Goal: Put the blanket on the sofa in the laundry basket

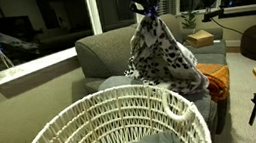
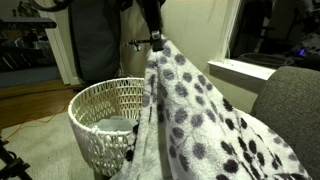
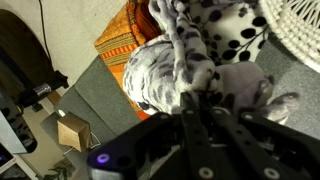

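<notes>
Half done: gripper clenching fleecy white black-spotted blanket, dangling above grey fabric sofa; next, swing over woven cream laundry basket, let go.

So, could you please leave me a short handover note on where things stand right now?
Claw: shut on the blanket, gripping a bunched part at the top.
Blanket: hangs from the claw, with its lower end on the sofa.
Laundry basket: on the floor near the sofa; the blanket is not in it.
Done: grasp and lift.
Left: carry the blanket over the basket, lower it in, release.
</notes>
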Action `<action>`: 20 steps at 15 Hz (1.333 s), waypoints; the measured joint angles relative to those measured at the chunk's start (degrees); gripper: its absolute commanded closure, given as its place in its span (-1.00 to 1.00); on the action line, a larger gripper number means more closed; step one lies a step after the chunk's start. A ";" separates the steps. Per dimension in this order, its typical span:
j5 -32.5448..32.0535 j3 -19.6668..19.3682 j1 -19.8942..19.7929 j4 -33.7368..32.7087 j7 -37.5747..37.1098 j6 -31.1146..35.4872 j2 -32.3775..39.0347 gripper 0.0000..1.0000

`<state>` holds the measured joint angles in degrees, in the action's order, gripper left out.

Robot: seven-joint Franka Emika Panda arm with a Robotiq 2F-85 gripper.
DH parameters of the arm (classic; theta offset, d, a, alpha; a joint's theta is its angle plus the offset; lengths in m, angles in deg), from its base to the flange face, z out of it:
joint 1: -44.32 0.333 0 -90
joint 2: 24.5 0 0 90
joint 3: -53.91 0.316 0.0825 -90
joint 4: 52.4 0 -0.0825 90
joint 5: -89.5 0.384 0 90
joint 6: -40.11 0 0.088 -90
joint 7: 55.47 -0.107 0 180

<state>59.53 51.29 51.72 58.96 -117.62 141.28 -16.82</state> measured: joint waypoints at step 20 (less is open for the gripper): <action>-0.36 8.44 0.09 4.74 6.35 0.78 -4.97 0.94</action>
<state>59.17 59.73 51.81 63.70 -111.26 142.06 -21.79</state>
